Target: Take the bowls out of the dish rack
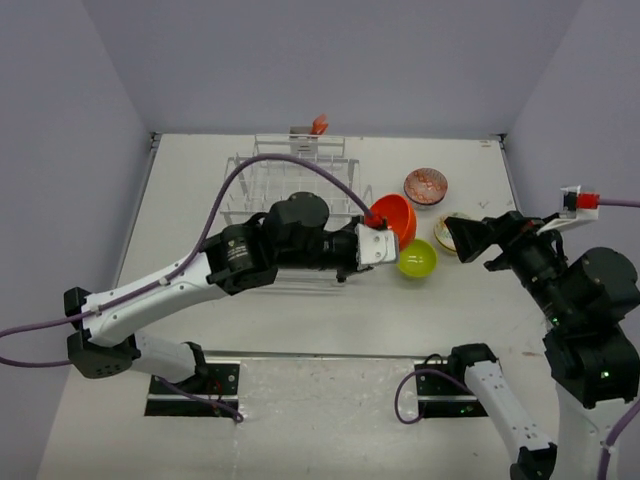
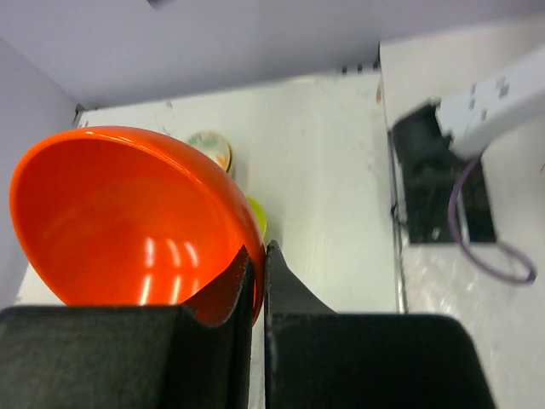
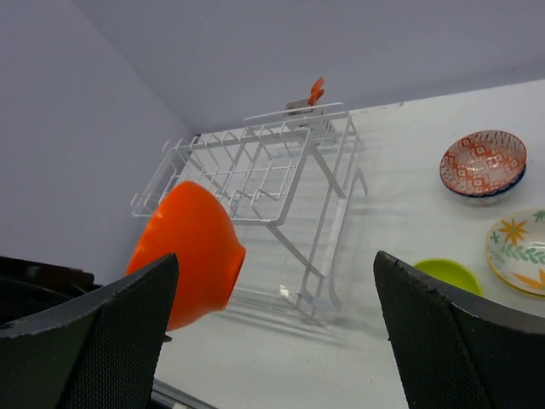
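Observation:
My left gripper [image 1: 378, 238] is shut on the rim of the plain orange bowl [image 1: 393, 218], holding it tilted above the table just right of the white wire dish rack [image 1: 290, 175]. In the left wrist view the fingertips [image 2: 277, 256] pinch the orange bowl's [image 2: 128, 221] edge. The lime green bowl [image 1: 417, 258] sits on the table just below it. The red-zigzag bowl [image 1: 426, 186] rests stacked on a blue one. The pale floral bowl [image 1: 447, 228] lies partly behind my right gripper [image 1: 470, 238], which is open and empty. No bowl shows in the rack [image 3: 264, 170].
An orange clip [image 1: 319, 124] sits at the rack's back edge. Grey walls close in the table on three sides. The black base plates [image 1: 190, 385] and purple cables [image 1: 415, 385] lie at the near edge.

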### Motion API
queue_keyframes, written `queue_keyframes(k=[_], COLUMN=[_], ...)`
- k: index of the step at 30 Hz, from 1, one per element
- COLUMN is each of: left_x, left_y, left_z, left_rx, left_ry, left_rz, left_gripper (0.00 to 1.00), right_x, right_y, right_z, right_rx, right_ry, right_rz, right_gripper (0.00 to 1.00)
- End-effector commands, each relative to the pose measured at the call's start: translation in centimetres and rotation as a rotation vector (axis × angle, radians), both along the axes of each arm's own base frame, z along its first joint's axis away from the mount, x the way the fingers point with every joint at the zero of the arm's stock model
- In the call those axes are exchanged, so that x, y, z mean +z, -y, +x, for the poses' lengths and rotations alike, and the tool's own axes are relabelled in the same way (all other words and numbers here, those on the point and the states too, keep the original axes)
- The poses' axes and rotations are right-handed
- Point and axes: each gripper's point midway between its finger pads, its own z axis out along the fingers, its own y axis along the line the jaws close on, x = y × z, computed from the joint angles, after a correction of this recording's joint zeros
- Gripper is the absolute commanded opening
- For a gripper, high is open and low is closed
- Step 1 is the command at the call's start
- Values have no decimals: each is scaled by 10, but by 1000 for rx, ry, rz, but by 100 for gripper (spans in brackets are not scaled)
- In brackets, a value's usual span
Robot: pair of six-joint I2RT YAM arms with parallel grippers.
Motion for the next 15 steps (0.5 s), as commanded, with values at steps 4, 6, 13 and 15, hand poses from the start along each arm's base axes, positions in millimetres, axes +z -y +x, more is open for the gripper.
queue_keyframes(k=[4,6,13,15], left_x=[-48,-68,-132,-136], left_y=[-29,-25,-19,-12], left_z=[-16,-26,-25,-32], left_rx=[-117,-160,-151,-188], left_ry=[355,384,482,490], left_rz=[278,350,679,681], left_gripper=[0,0,0,0], right_x=[4,-18,-63,-82], right_y=[-17,-28,-24,-22], right_z=[-20,-16,-14,-12], right_rx=[151,239,251,235], right_ry=[-62,-168,-302,-370], right_rz=[-91,-117,-198,-255], right_gripper=[88,86,83,81])
